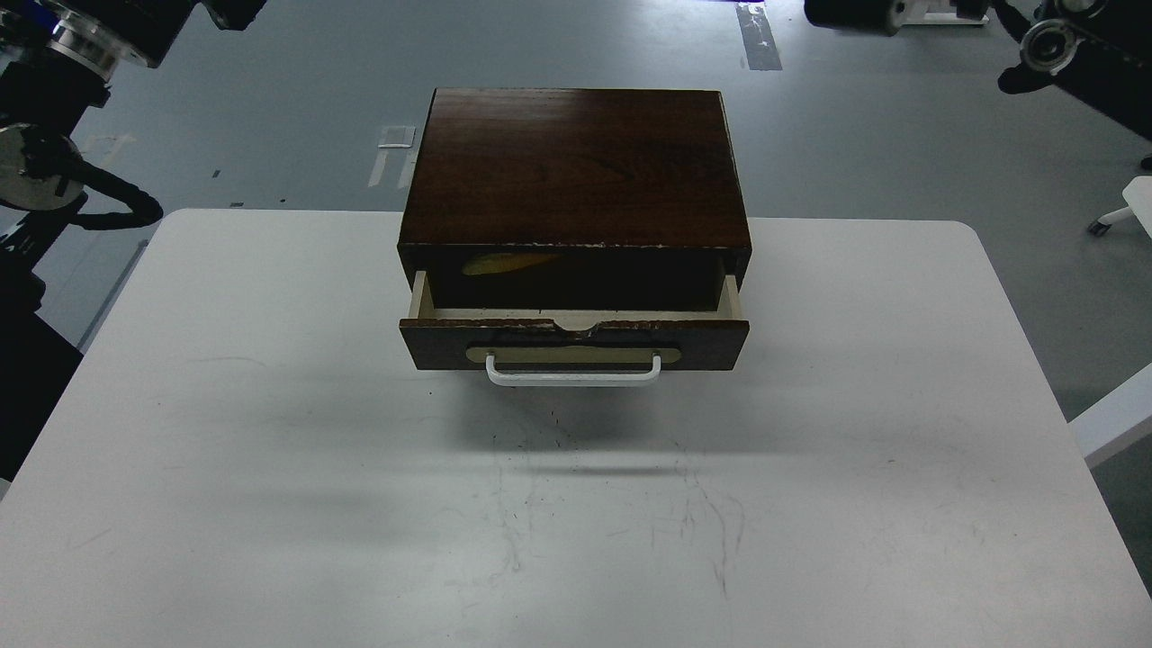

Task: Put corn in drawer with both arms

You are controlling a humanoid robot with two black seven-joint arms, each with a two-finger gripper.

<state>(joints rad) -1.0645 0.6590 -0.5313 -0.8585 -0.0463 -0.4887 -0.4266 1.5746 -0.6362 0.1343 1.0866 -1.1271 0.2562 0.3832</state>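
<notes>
one corn (509,263) lies inside the half-open drawer (576,335); placing step looks done. next move: push drawer shut. both arms raised at the edges, end effector states cannot be told.

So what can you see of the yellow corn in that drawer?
Only part of the corn shows. It is yellow, dimmed by shadow, smooth and plastic-looking, lying on its side with the pointed end toward the right. It sits at the back left of the half-open drawer, partly hidden under the dark wooden box. No gripper touches it.
</notes>
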